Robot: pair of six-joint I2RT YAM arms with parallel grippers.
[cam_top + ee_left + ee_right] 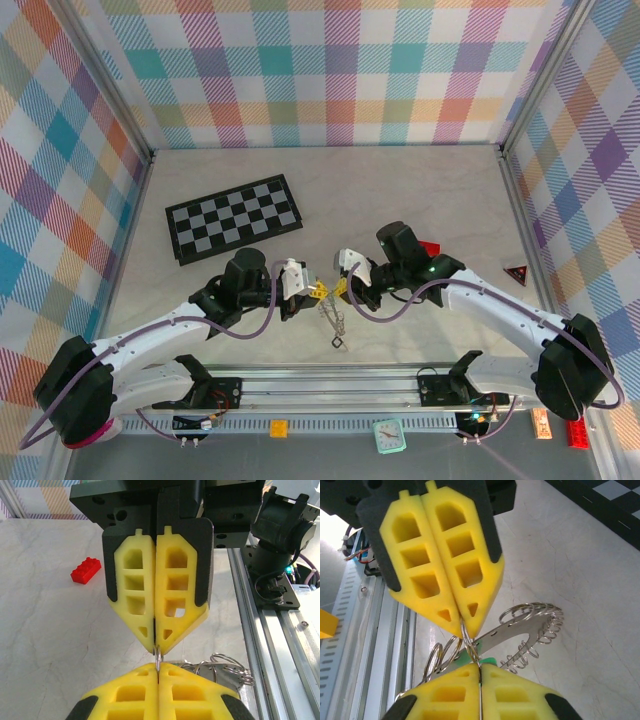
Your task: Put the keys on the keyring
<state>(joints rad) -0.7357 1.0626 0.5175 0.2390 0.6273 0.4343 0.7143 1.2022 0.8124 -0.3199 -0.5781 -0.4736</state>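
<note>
Between the arms, left gripper (464,625) and right gripper (480,667) both clench the keyring (540,625) by its thin wire. It looks light, stiff and slippery, so pinch the wire squarely.

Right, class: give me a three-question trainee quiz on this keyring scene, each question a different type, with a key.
1. True or false: the left gripper and the right gripper are both shut on the keyring.
2. What lies to the rear left of the grippers? A) chessboard B) mug C) book
3. Fill in: the toy brick is coloured ____.
Key: 1 true; 2 A; 3 red.
</note>
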